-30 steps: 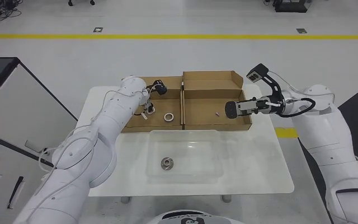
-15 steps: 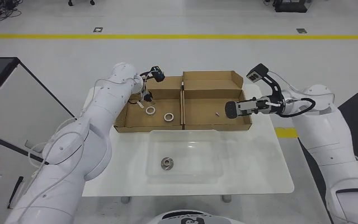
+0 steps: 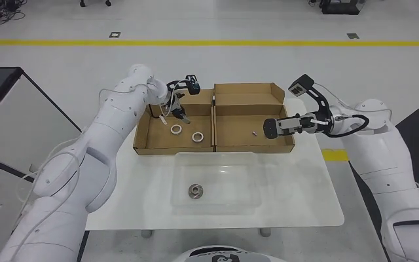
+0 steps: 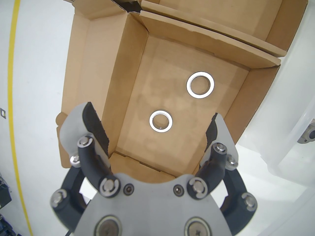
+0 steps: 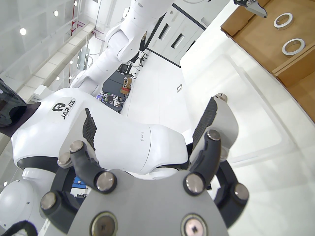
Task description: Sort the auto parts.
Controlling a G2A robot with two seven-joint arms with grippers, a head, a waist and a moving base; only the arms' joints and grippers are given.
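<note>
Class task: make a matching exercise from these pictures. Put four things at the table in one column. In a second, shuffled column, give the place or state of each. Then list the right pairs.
Column 1
1. rings
2. small pin
3. grey metal part
4. left gripper

Column 2
a. lying in the clear tray
b. open, above the left cardboard box
c. lying side by side in the left cardboard box
d. lying in the right cardboard box

Pairs: 1-c, 2-d, 3-a, 4-b
</note>
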